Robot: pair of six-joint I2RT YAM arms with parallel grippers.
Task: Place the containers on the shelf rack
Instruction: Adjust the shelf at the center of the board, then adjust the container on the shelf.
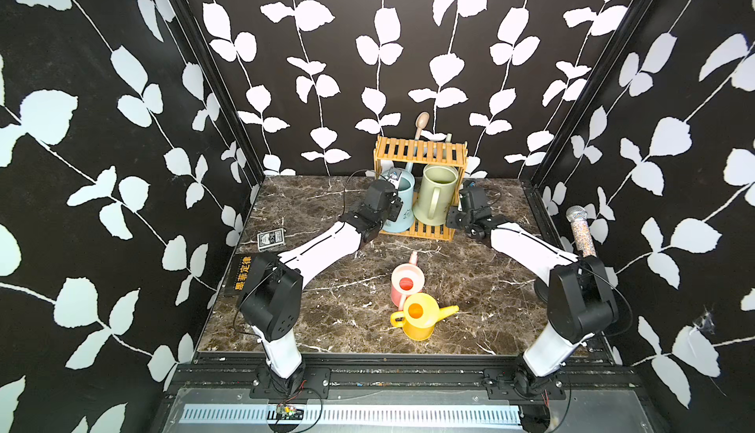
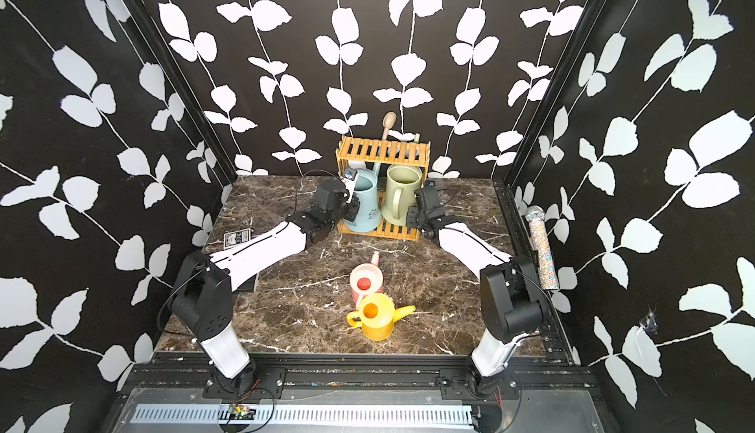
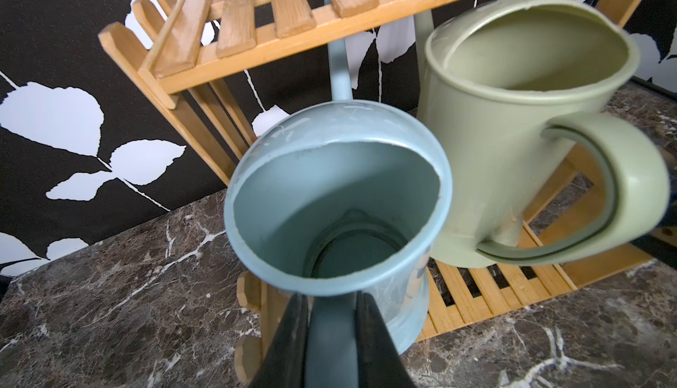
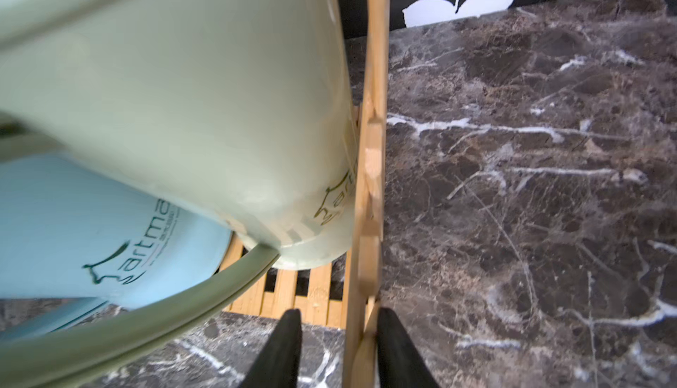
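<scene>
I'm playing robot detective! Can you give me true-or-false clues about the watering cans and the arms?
1. The pale blue can sits beside the green can in the rack. True.
2. The yellow can is on the rack. False: it stands on the table by the pink can.
3. The left end effector is shut on the pale blue can. True.
4. The right end effector holds the pink can. False: it is open, empty, at the rack's side.
</scene>
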